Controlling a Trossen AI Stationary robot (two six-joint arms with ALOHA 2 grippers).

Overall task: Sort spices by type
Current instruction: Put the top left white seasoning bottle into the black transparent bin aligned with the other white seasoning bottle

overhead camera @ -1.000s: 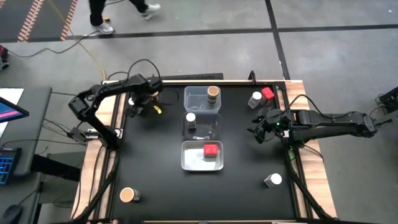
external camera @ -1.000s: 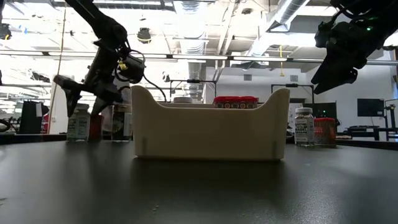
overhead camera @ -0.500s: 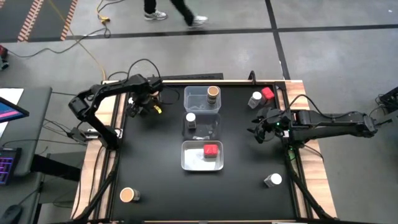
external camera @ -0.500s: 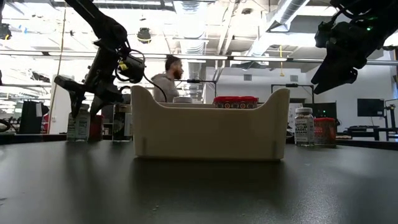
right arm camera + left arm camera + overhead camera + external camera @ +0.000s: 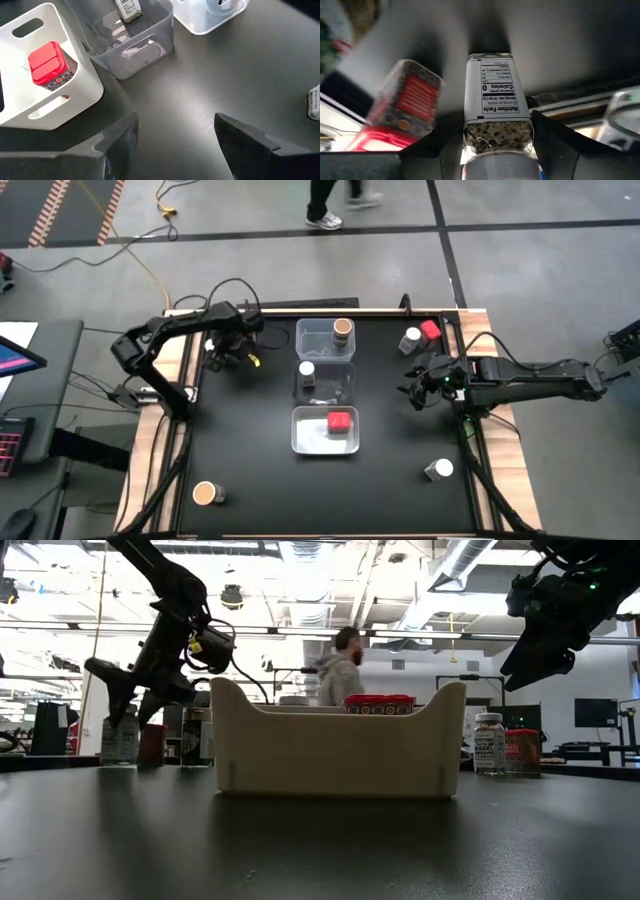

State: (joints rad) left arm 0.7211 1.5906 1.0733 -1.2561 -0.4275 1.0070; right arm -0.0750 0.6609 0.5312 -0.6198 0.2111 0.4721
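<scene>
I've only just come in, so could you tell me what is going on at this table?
The robot is sorting small spice jars into three bins. The left end effector is at the table's far left corner, closed around a white-capped glass spice jar beside a red-topped square jar. The right end effector hangs open above the table's right side, holding nothing. Each clear plastic bin already holds one jar; others wait on the table.

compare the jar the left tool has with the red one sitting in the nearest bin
The jar in the left tool is narrow and clear, showing pale flakes and a white nutrition label; the red-topped jar has a square red lid. The first sits clamped between the left tool; the second rests free in the white bin. Both are small spice jars.
</scene>
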